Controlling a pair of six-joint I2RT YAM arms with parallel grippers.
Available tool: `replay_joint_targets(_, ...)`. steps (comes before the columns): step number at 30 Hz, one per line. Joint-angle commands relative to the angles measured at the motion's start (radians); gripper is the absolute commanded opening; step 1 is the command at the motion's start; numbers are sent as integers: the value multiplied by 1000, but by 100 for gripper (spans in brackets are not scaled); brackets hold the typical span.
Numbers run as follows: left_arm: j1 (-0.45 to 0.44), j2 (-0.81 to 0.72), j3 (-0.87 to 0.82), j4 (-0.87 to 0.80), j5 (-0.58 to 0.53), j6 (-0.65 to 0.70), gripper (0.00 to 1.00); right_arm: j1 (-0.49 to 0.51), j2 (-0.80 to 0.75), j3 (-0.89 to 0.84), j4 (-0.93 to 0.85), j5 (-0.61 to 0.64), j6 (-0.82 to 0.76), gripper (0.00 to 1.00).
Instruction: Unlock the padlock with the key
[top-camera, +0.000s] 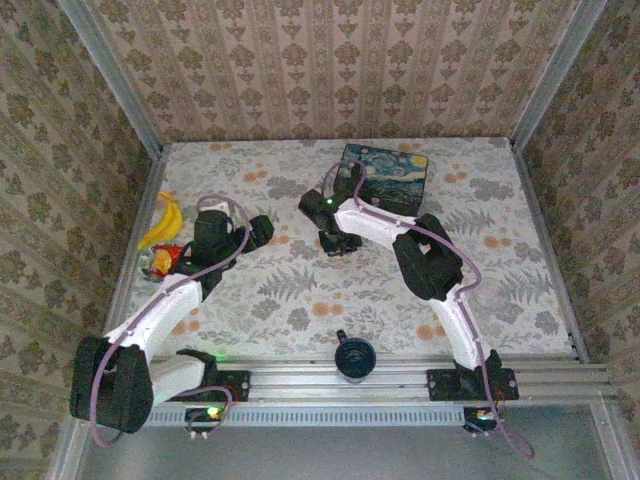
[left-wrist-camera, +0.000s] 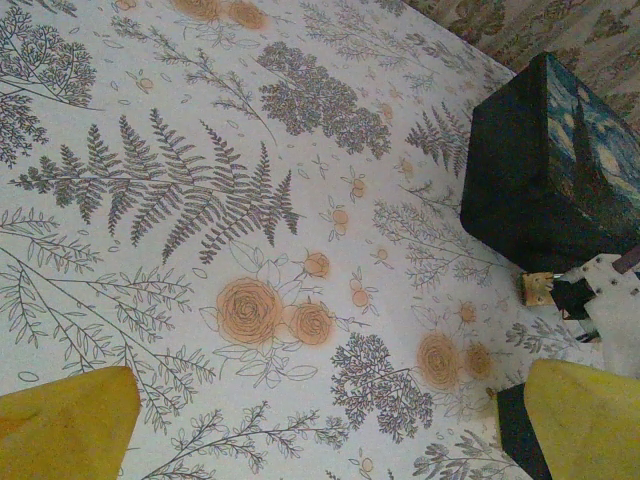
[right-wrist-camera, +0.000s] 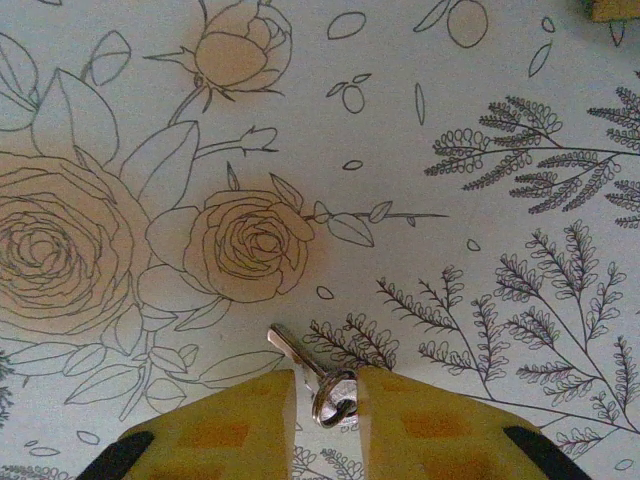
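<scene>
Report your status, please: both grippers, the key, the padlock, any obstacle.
Left gripper open, empty, above the cloth. Right gripper astride the key on the cloth; grip unclear. Padlock at the painted box's corner.

Padlock (left-wrist-camera: 537, 289) beside box (left-wrist-camera: 540, 170), yellow fingers (left-wrist-camera: 70, 425) apart

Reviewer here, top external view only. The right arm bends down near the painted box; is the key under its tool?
Observer: Yes. The right wrist view shows the key, on a ring, lying on the cloth between the yellow fingers of the right tool; pinched or not, I cannot tell.
Operator: And the padlock?
Observer: The left wrist view shows the padlock on the cloth beside a corner of the box.
Operator: Left tool?
Observer: The left tool stands wide open, holding nothing.
</scene>
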Motion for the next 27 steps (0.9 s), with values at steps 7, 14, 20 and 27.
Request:
replay_joint_targets(7, 13, -10, -7, 30, 8, -20, 100, -1, 17, 7, -37, 48, 1, 12)
replay_joint_targets(14, 17, -29, -11, 18, 1, -19, 100, -2, -54, -31, -10, 65, -30, 0)
replay_joint_targets(20, 27, -52, -10, 12, 10, -12, 100, -1, -231, -151, 105, 28, -140, 0)
replay_joint_targets(27, 40, -85, 5, 21, 79, 29, 100, -2, -389, -174, 101, -48, -239, 0)
